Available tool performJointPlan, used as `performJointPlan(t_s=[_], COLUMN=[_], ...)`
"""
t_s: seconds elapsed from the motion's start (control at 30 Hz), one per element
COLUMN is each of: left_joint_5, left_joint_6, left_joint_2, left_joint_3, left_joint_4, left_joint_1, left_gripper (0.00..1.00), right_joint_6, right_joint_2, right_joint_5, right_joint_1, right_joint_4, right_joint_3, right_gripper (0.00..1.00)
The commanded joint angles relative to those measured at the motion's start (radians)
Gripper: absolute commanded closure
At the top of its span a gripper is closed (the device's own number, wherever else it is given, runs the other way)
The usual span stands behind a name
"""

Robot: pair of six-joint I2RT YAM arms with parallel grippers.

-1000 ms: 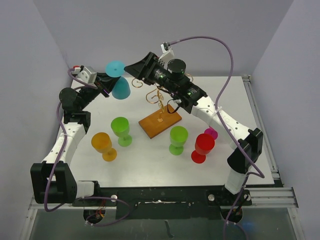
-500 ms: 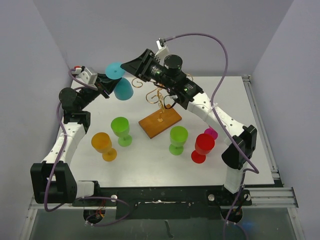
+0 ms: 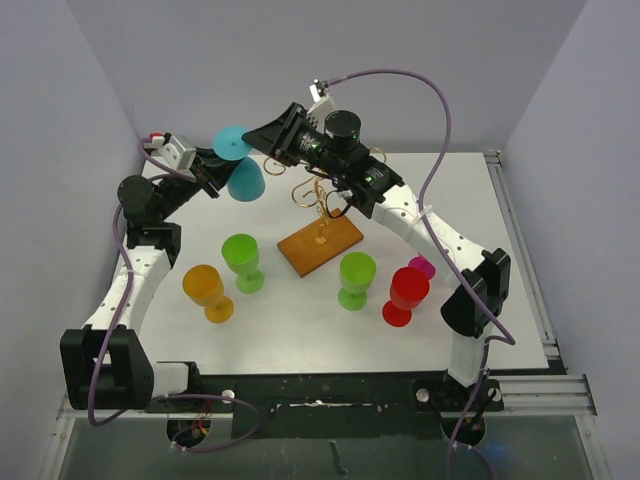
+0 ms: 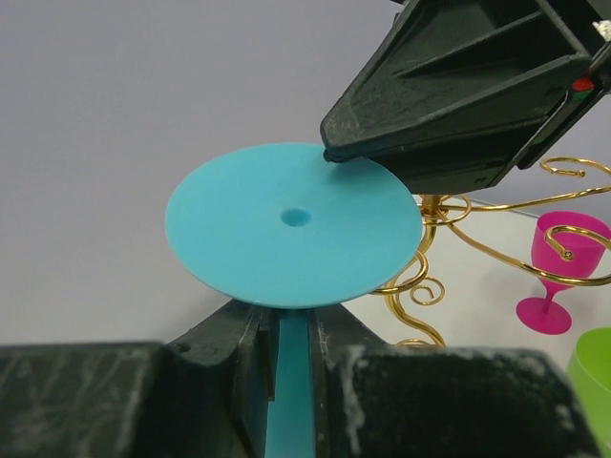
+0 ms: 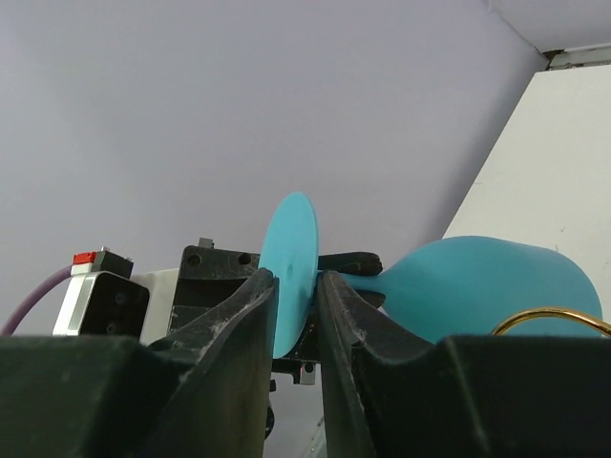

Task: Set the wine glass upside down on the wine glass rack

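Inverted cyan wine glass [image 3: 242,178]: foot up, bowl down, axis ~vert.

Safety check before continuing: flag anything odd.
Nothing spilled or damaged. The teal plastic wine glass hangs inverted mid-air, stem in the left gripper, foot between the right gripper's fingers. The gold wire rack's wooden base sits diagonally.

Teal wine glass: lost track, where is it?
Top view, back left: the teal wine glass is upside down midair, stem in left pincer, foot inside right pincer, beside the gold rack.
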Motion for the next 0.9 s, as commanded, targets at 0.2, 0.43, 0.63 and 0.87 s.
performJointPlan(t_s=[0.2, 0.43, 0.63, 0.87], left_joint_5=[-0.067, -0.312, -0.403, -0.534], left_joint_6=[0.037, 0.025, 0.039, 0.046], left_joint_2=[-0.070, -0.225, -0.349, -0.456], left_joint_3=[0.032, -0.048, -0.091, -0.154], left_joint_4=[-0.079, -0.225, -0.410, -0.496], left_joint_1=[-0.004, -0.029, -0.037, -0.039], left_gripper=[0.89, 0.43, 0.42, 0.42], right_joint_6=[0.062, 0.054, 0.082, 0.075], right_joint_2=[0.031, 0.081, 0.101, 0.085], right_joint_5=[-0.020, 0.006, 0.041, 0.100], right_joint_1=[-0.010, -0.013, -0.020, -0.036], right_joint_4=[0.077, 0.113, 0.124, 0.114], right_joint_3=[0.054, 0.139, 0.132, 0.098], right_gripper=[1.00, 1.00, 1.00, 1.00])
